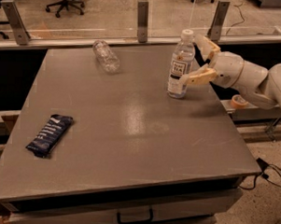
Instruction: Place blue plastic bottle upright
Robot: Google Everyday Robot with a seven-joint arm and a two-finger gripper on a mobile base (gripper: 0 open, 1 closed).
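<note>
The blue plastic bottle (181, 64) stands upright on the grey table (126, 127) near its far right side. It has a white cap and a white label with dark print. My gripper (197, 60) comes in from the right and is open. One finger (198, 78) lies next to the bottle's lower right side, the other (206, 44) is spread away behind its neck. The jaws do not clamp the bottle.
A smaller clear unlabelled bottle (106, 56) lies on its side at the far middle of the table. A dark blue snack packet (50, 133) lies near the left edge. A glass barrier with metal posts (143, 15) runs along the far edge.
</note>
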